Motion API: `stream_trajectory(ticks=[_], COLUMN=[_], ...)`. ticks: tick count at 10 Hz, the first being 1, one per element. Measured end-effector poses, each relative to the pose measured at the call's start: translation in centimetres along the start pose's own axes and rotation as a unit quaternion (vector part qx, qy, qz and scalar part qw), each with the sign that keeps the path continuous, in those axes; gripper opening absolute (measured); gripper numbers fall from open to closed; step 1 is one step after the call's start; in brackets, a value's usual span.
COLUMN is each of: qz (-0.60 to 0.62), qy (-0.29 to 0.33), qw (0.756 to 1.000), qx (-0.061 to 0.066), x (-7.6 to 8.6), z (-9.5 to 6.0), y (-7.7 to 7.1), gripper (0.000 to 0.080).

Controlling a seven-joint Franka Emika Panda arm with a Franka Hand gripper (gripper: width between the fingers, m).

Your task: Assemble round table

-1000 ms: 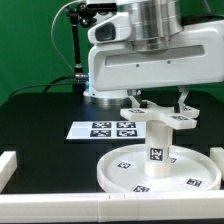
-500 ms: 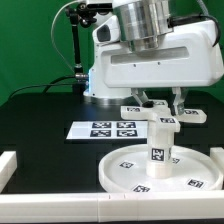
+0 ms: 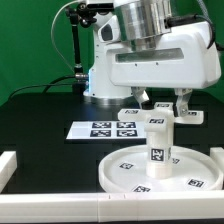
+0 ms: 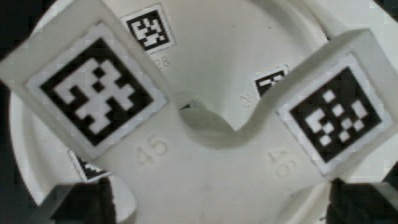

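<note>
Cross-shaped foot point(image 3: 158, 119) in downward-pointing claw point(image 3: 162, 108)

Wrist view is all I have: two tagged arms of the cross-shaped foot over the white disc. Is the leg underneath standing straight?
Observer: Yes. In the exterior view the leg stands upright on the disc, near its middle.
Operator: And where is the foot on it?
Observer: The foot lies across the leg's top end. The gripper straddles it from above, but it is opening, not squeezing.
Operator: Anything close to the disc?
Observer: The marker board lies flat on the table behind the disc, toward the exterior view's left.
</note>
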State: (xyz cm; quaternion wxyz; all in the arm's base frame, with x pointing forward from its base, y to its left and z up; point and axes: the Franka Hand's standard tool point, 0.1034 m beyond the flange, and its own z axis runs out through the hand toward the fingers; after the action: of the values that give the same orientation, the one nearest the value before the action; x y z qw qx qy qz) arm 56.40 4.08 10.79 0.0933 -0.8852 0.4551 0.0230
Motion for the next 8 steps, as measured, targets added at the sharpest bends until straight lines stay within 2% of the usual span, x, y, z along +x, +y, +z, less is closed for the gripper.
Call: stream_trajectory(ticks=[1,3,6,8], qz=[-0.005,-0.011,-0.028,-0.083], qy=[-0.005,-0.012,-0.013,-0.013], qw=[1.000,1.000,1.000,0.996], qx=[-0.001,0.003,0.003,0.002], x=[-0.3,-0.6,-0.7,-0.8], z=[-0.7,-3.0,-3.0,-2.9], y=[-0.1,-0.3,-0.3,-0.3], gripper=[0.0638,0.0647,0.0648,0.0648])
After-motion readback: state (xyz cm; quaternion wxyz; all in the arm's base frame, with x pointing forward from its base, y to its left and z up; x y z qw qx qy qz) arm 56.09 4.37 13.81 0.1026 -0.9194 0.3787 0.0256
